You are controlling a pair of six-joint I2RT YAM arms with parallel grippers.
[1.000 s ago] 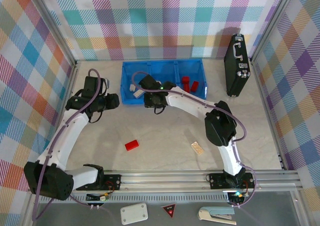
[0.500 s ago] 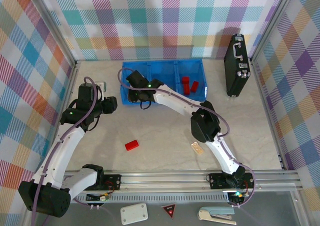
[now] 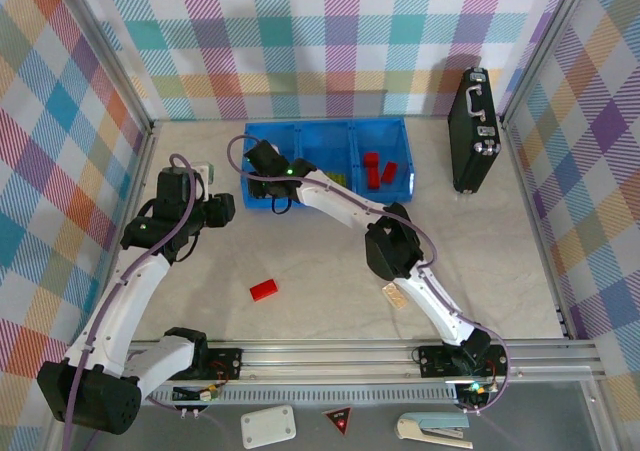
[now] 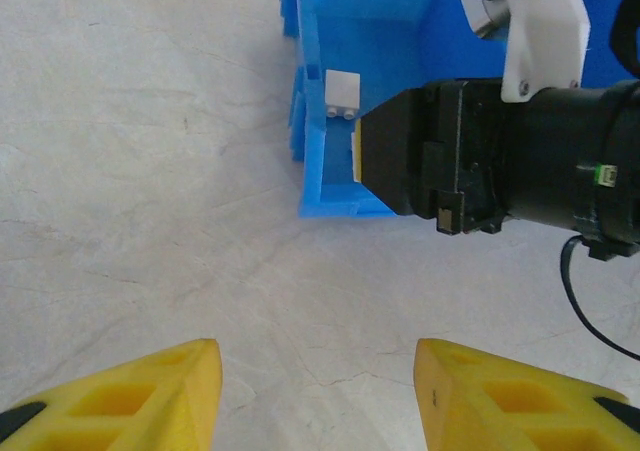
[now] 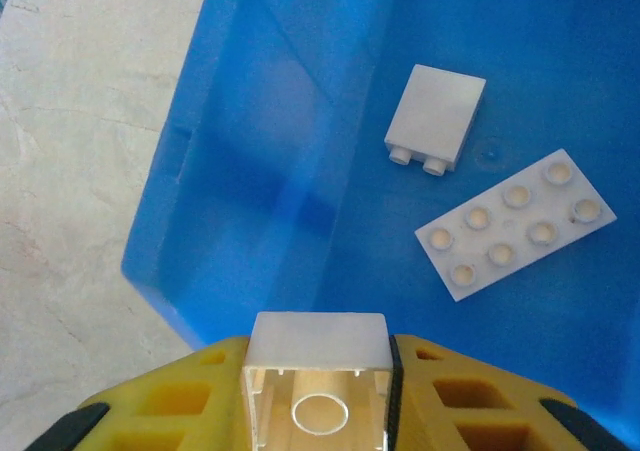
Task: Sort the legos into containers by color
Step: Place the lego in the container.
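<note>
Pale marbled tabletop (image 3: 330, 271) – pastel plaid walls (image 3: 300, 41) on three sides (aluminium frame posts (image 3: 108, 51)), evenly lit

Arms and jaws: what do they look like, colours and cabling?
Left arm and right arm match: white links, black joint housings, a grey-purple cable looped along each. Jaws are yellow plastic with rectangular recesses.

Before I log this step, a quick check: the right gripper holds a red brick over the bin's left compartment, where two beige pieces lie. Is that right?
No. The brick in the right gripper is pale beige, not red; the right wrist view shows it. The rest stands.
</note>
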